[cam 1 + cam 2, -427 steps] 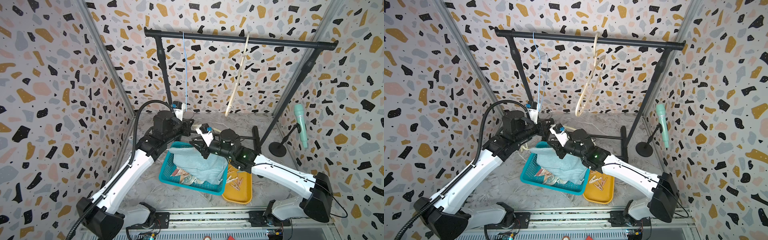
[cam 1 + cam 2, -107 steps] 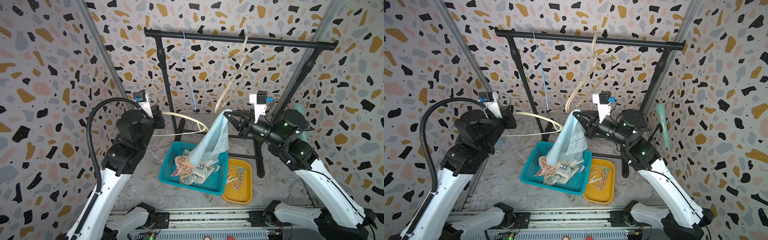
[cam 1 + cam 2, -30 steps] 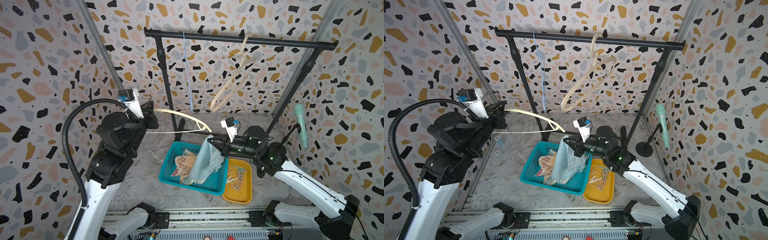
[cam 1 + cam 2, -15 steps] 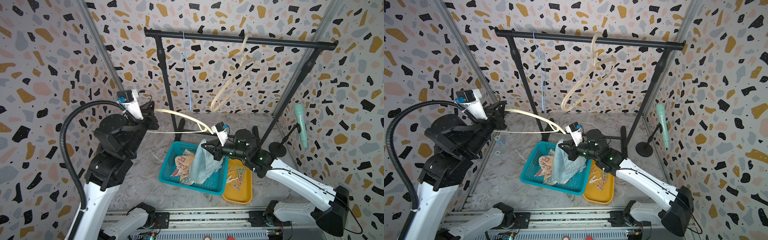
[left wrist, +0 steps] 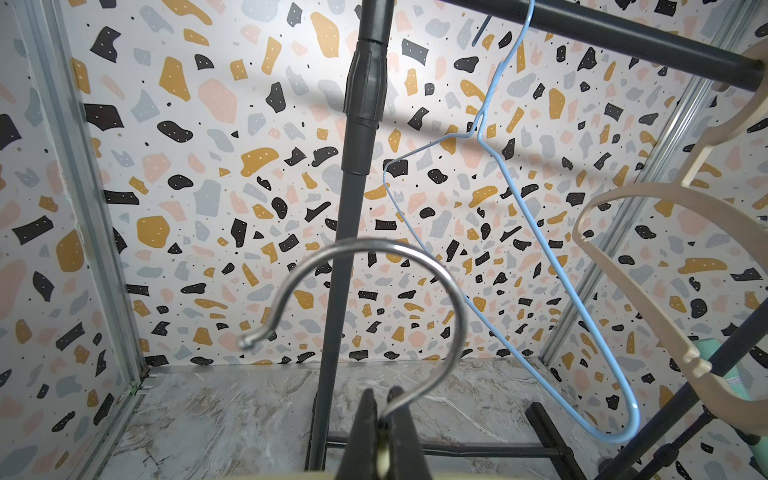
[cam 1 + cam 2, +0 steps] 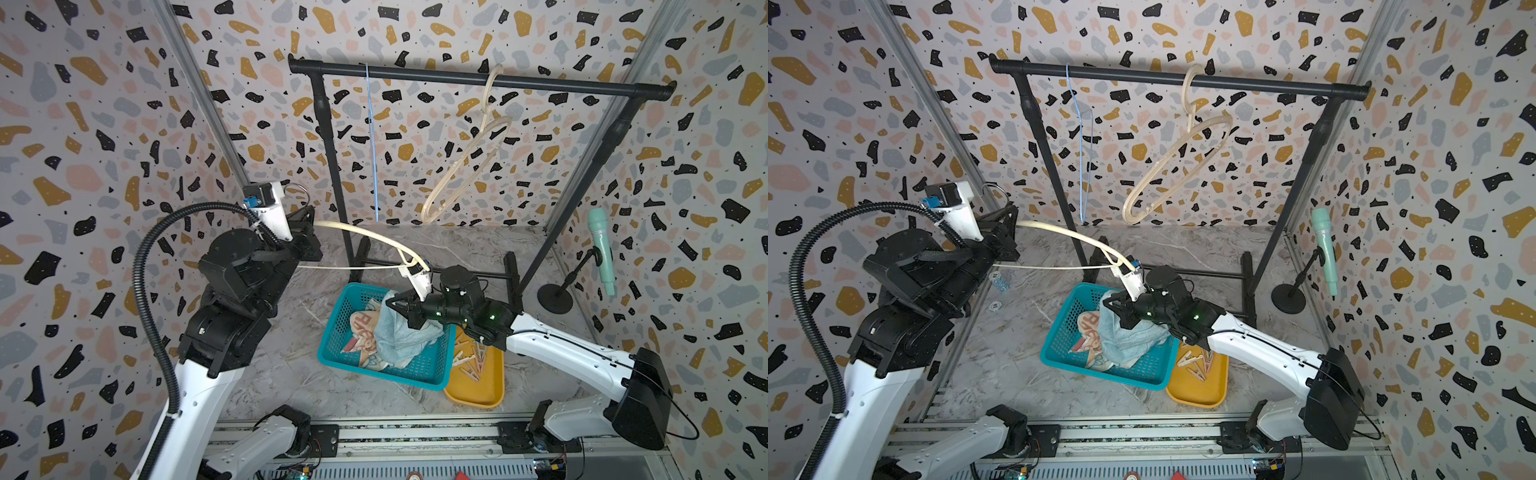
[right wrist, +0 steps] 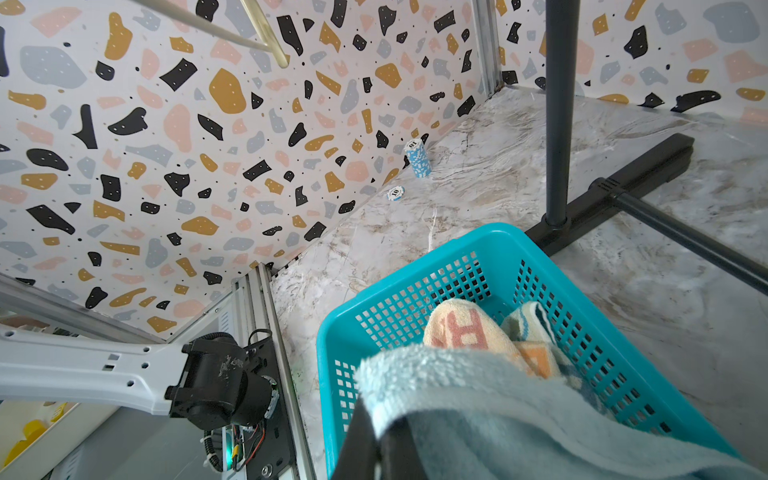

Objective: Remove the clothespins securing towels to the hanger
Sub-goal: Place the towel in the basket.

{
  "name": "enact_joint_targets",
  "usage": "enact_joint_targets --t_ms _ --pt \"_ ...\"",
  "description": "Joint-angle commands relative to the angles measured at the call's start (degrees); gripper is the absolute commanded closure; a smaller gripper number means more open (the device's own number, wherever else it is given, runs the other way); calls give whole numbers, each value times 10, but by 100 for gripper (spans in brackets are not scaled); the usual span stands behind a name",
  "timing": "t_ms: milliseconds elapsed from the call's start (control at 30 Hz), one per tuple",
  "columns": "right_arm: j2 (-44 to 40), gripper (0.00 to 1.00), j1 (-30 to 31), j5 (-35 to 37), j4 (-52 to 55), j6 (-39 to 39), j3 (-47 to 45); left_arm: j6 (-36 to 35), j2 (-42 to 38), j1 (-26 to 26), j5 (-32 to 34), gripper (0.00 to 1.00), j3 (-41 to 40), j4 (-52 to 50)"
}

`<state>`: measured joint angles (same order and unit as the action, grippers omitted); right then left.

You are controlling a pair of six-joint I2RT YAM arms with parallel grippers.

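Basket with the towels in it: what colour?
Teal basket, its walls a grid of small square holes. It shows best in the right wrist view.

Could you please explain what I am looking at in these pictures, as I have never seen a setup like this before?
These are two robot arms at a table, each ending in a two-fingered gripper. Two pictures look down on the whole scene from above. The other two come from small cameras on the arms' wrists. The left gripper is shut on a cream hanger at the base of its metal hook. The right gripper is shut on a blue towel over a teal basket, which also holds an orange lettered towel. Beside the basket, a yellow tray holds clothespins. A black rack stands behind.
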<state>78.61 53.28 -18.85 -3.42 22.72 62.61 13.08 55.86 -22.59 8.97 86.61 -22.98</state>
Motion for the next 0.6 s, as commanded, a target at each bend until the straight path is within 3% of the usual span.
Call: enact_joint_targets --t_ms 0,567 --pt "8 100 11 6 -22 4 -3 4 -13 2 -11 100 -3 51" --pt "127 100 40 -2 -48 22 11 2 -13 2 -23 100 -13 58"
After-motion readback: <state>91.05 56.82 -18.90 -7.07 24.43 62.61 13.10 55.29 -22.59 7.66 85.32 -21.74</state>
